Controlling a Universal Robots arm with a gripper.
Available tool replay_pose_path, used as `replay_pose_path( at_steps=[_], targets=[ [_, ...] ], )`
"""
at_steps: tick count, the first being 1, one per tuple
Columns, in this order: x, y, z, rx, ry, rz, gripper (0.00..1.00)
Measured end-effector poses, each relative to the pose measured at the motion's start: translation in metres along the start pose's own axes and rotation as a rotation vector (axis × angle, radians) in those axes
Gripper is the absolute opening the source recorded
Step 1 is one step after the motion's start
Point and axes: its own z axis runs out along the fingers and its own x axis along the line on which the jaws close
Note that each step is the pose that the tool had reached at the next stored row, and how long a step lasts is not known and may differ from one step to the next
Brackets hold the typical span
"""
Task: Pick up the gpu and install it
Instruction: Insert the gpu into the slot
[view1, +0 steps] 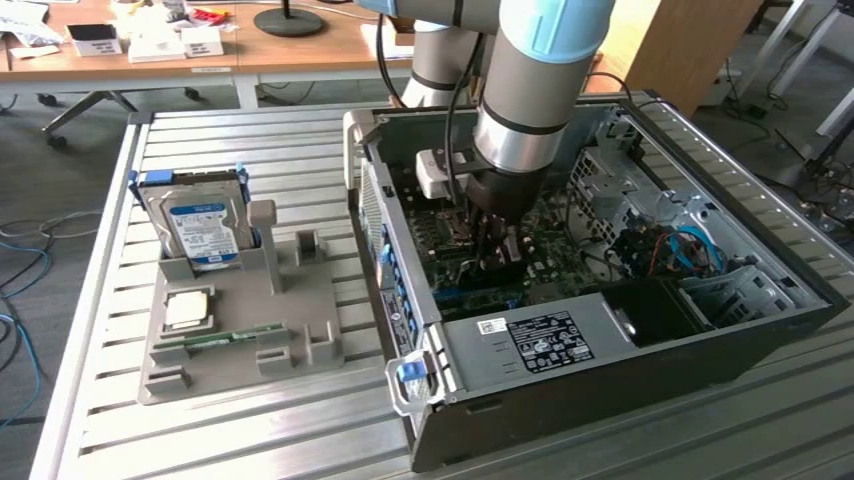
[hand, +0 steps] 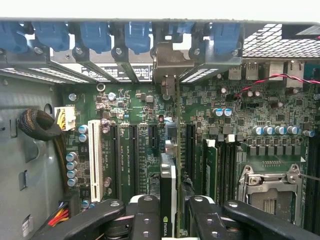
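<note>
Exterior view: The end effector points down inside the computer case, which lies on its side on the counter. The parts holder stands beside the case, toward the exterior view's left.

Wrist view: The end effector is opening around the gpu, which is edge-on inside the case, above the motherboard. Its metal bracket faces the case's slotted rear wall. Whether the card is seated cannot be told. The step in hand is judged to be installation. Keep the card square to the board and the bracket aligned with the case opening. Apply even pressure; tilt may bind the bracket or damage the connector.
</note>
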Motion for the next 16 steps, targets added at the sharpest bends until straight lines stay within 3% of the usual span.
replay_pose_path(
  at_steps=[16],
  targets=[
    [-0.0016, 0.0001, 0.0, 0.0, 0.0002, 0.0, 0.27]
  ],
)
